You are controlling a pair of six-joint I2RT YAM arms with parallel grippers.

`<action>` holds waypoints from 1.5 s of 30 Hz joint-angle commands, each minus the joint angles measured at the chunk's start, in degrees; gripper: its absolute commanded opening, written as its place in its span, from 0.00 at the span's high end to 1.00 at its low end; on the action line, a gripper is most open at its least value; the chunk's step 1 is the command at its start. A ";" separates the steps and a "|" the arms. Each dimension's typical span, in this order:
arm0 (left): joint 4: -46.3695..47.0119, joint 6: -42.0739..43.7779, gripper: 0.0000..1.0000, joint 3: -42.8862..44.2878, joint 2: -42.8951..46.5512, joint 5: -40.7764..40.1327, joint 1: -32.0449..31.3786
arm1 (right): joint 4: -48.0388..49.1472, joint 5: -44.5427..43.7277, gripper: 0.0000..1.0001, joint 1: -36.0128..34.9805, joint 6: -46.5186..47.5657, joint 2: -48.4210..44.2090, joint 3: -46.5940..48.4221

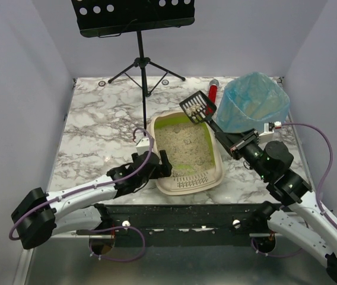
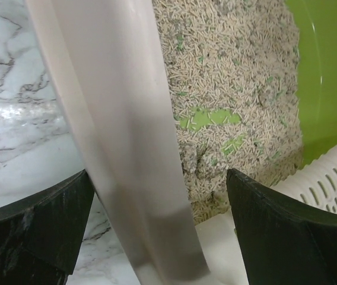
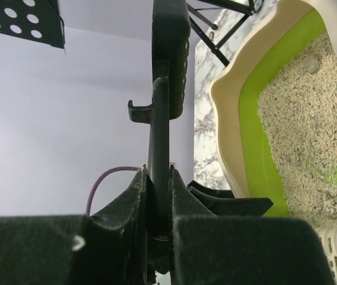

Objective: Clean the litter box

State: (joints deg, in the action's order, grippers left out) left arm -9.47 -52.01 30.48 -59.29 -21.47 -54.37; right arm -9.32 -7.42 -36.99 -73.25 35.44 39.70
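The litter box (image 1: 217,168), beige with a lime-green inner rim, sits mid-table and holds tan granules (image 1: 185,146). My left gripper (image 1: 160,165) is open and straddles its left rim. In the left wrist view the beige rim (image 2: 127,136) runs between the fingers (image 2: 35,228), with a small gap to the right finger. My right gripper (image 1: 232,142) is shut on the handle of a black slotted scoop (image 1: 197,107). The scoop hangs above the box's far right corner with clumps in it. In the right wrist view the gripper (image 3: 159,178) clamps the scoop handle (image 3: 158,130) beside the box (image 3: 231,119).
A bin lined with a translucent blue bag (image 1: 253,102) stands at the back right, close to the scoop. A red object (image 1: 213,91) lies behind it. A black music stand (image 1: 140,59) stands at the back centre. The slotted grille (image 2: 334,178) is at the box's near end.
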 commanded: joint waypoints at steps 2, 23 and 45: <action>11.04 3.32 0.03 4.32 -5.39 9.33 -0.30 | -3.24 -1.98 0.99 0.61 -0.56 -2.13 1.52; 2.11 -0.11 0.01 4.06 -0.05 3.91 -0.39 | -6.41 -6.99 0.99 1.22 -1.01 -3.27 2.65; -4.32 -3.54 0.01 -1.83 11.56 1.70 -0.47 | -27.06 -43.11 0.99 5.44 13.47 6.92 23.84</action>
State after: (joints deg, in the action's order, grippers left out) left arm -10.98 -54.94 28.36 -48.66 -17.61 -54.50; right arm -26.33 -37.34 -31.86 -65.78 40.64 62.33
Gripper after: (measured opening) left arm 0.988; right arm 0.176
